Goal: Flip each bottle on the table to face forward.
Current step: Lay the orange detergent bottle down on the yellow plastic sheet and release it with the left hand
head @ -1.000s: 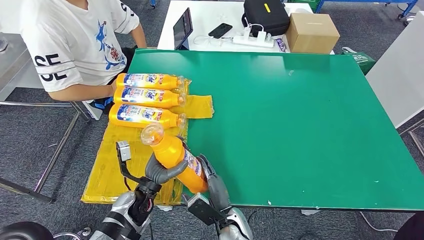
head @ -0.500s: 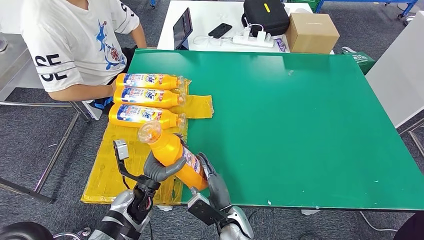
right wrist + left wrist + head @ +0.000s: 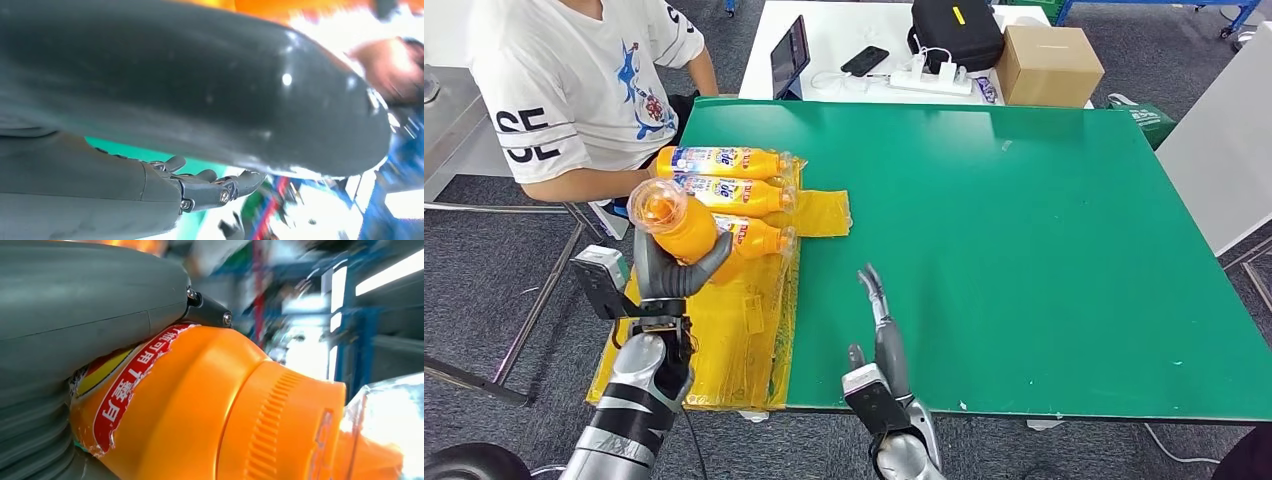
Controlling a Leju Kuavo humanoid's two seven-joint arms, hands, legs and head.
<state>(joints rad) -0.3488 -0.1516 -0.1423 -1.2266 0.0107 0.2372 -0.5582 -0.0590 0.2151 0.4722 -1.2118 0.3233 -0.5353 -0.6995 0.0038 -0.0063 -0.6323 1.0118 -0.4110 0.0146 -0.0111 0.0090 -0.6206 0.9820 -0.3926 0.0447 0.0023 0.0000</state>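
Closest to you, the right hand (image 3: 882, 335) stands over the near edge of the green table (image 3: 1044, 250), fingers straight, spread and empty. Across from it, your left hand (image 3: 667, 272) is wrapped around the body of the raised bottle (image 3: 672, 222), lifted above the yellow sheet (image 3: 724, 340) with its clear cap tipped toward the camera; the left wrist view shows the thumb pressed across the label. Judge that bottle as full, so fairly heavy, its plastic wall stiff enough to squeeze but smooth and likely slick. Keep your hold at mid-body over the label rather than near the narrowing shoulder, where it could slip through when you turn it. Just beyond the left hand, partly hidden behind the held bottle, lies one lying bottle (image 3: 759, 237). Past it, two more bottles (image 3: 724, 178) lie side by side, touching, caps toward the table's middle. Farther still, a seated person (image 3: 574, 90) rests an arm by the table's far corner.
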